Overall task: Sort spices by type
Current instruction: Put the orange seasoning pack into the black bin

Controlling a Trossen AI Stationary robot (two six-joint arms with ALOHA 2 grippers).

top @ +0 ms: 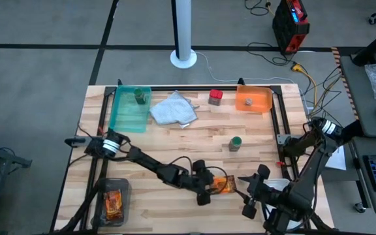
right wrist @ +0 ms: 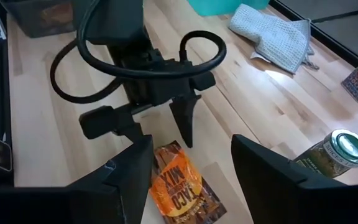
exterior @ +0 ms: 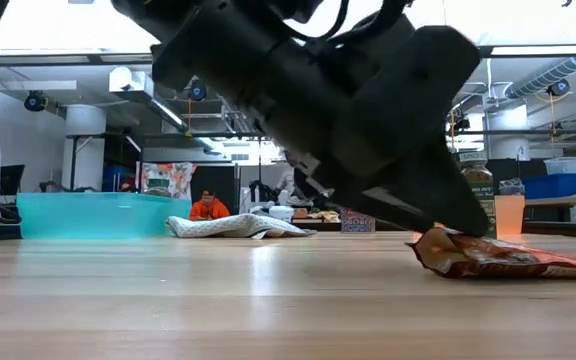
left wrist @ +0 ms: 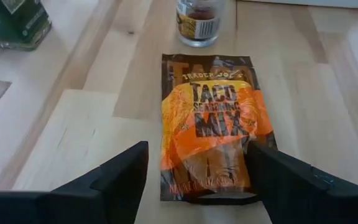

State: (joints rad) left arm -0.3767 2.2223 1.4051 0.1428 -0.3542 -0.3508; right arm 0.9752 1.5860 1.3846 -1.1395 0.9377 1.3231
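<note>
1 packet (left wrist: pixel 213 118) – between left end effector (left wrist: pixel 194 171) fingers

Packet (top: pixel 223 185) between both grippers, jar (top: pixel 235 143) behind, cloth (top: pixel 173 109) beyond

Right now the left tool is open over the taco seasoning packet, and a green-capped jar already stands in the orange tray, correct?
Not quite. The left tool is open over the taco seasoning packet, but the green-capped jar stands on the tabletop, not in the orange tray, as the high view shows.
</note>
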